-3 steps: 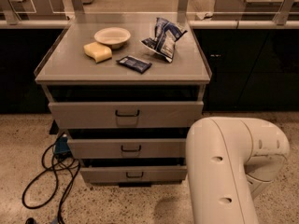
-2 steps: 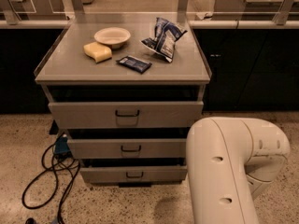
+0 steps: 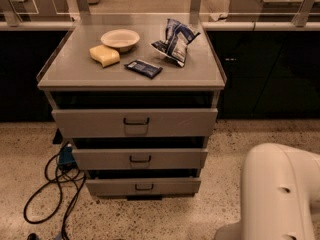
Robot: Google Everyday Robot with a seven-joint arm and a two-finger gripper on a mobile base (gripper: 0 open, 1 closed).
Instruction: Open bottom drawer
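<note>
Camera view: the bottom drawer [image 3: 110, 187], its slim grey front carrying a small dark handle [image 3: 144, 187], sits lowest of three in the desk [image 3: 75, 74], just above the speckled floor and below the middle drawer [image 3: 100, 159] and top drawer [image 3: 90, 123]. On the desk lie a bowl [image 3: 120, 39], a sponge [image 3: 104, 55], a dark packet [image 3: 143, 68] and a chip bag [image 3: 175, 41]; a cable [image 3: 50, 184] loops on the floor at left. Only the robot's white arm [image 3: 280, 199] shows, at lower right, well apart from the drawers; the gripper is out of frame, so how its jaws stand cannot be told.
</note>
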